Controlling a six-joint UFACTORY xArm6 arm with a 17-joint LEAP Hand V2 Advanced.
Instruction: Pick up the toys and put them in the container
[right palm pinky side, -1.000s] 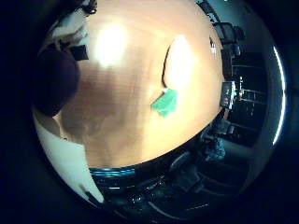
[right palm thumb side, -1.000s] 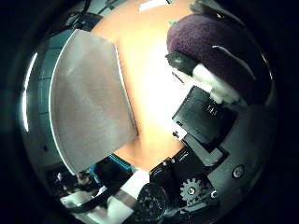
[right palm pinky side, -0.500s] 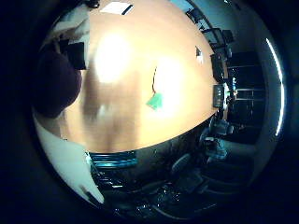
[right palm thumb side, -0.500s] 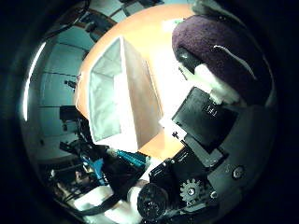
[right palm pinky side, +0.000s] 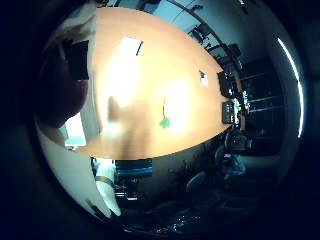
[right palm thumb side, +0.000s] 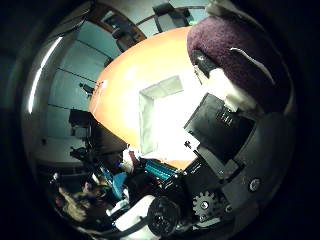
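Note:
My right hand (right palm thumb side: 223, 131) is curled round a dark purple plush toy (right palm thumb side: 231, 54), which sits close against the palm. A white finger (right palm thumb side: 220, 85) presses on the toy's side. The white open container (right palm thumb side: 159, 114) stands on the orange table (right palm thumb side: 125, 85), well below the hand and near the table's edge. A small green toy (right palm pinky side: 165, 122) lies alone on the table (right palm pinky side: 150, 75), far from the palm.
A white sheet (right palm pinky side: 131, 45) and a small pale object (right palm pinky side: 203, 76) lie farther off on the table. Office chairs (right palm thumb side: 167, 11) and dark equipment (right palm pinky side: 229, 97) stand around the table's edges.
The hand has risen high above the table with the purple toy still in it. The container and the green toy now look much smaller and farther away.

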